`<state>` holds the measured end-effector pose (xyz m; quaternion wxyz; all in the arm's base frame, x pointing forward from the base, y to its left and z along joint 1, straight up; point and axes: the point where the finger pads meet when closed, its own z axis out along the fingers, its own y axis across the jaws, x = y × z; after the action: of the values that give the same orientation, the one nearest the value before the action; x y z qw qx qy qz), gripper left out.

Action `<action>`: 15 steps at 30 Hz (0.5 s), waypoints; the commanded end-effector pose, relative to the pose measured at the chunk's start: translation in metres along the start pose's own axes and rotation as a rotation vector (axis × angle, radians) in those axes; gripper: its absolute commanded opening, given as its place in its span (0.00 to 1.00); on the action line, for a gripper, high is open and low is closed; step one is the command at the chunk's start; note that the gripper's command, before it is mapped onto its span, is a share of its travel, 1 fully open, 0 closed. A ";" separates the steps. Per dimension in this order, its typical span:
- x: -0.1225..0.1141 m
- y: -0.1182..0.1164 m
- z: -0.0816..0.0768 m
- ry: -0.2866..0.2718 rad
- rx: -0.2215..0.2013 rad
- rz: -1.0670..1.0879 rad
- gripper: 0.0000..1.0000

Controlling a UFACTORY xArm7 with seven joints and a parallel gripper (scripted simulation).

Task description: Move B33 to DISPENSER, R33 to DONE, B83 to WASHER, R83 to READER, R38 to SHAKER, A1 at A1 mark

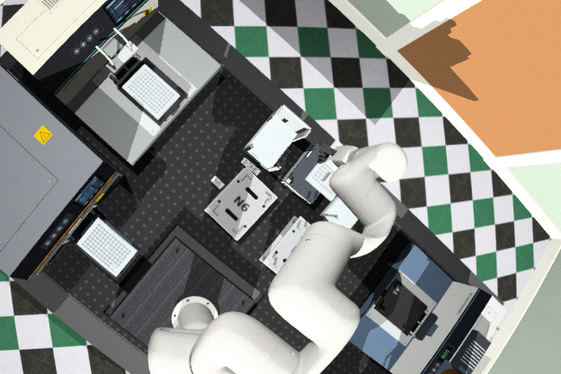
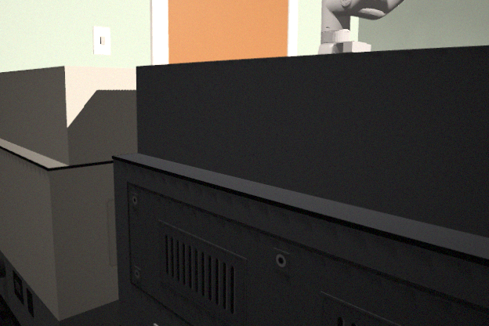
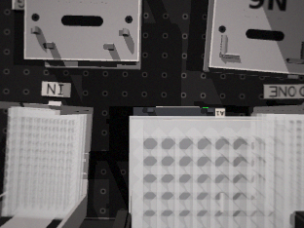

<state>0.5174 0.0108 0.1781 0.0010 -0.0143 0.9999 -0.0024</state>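
Item: white well plate [image 3: 195, 171], label not legible to me. Holder: gripper [image 1: 322, 156], fingers spread wide and clamped on the plate. Location: I see it hanging level over the dark housing [image 1: 297, 174] marked A1, between the IN label [image 3: 56, 89] and the DONE label [image 3: 285, 91], near nest N6 [image 1: 240, 202].

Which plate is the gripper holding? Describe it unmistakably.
In the top view, follow the white arm to its wrist. The gripper holds a white well plate over the dark housing beside nest N6. It alone is carried; the others lie in stations.
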 end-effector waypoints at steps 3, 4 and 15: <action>-0.001 0.000 0.004 -0.005 -0.001 0.000 0.00; -0.001 0.000 0.006 -0.005 -0.001 0.000 0.00; -0.001 0.000 0.018 -0.005 -0.001 0.000 0.00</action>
<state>0.5174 0.0107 0.1607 0.0009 -0.0143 0.9999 -0.0024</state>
